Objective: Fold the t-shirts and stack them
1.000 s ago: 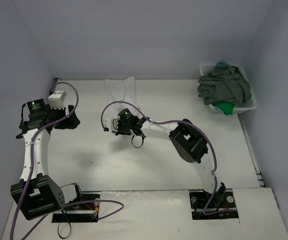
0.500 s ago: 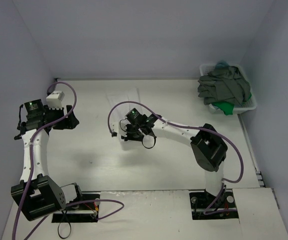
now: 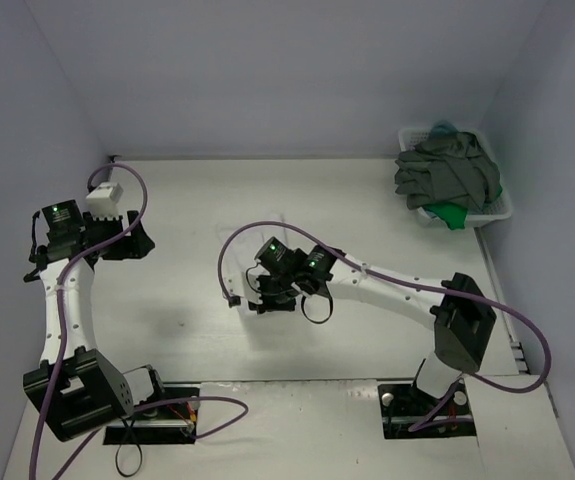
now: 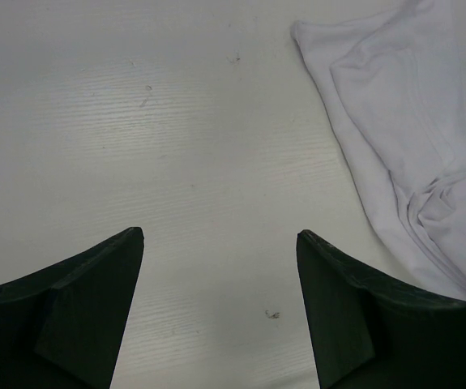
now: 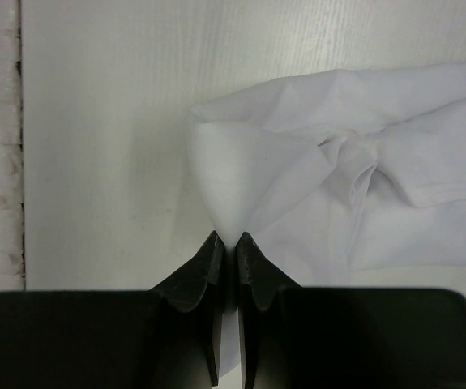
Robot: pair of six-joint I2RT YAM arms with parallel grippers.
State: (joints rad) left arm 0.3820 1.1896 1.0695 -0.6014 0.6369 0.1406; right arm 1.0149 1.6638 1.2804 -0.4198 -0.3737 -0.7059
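None of the t-shirts appears folded or stacked yet. At left, the left gripper is held wide open and empty above the smooth pale table. At centre, a soft, creased white t-shirt, spread on the table, is pinched at a peaked fold by the closed right gripper. At right, a dark grey shirt, a green shirt and a teal shirt are heaped, crumpled, in the white lattice basket.
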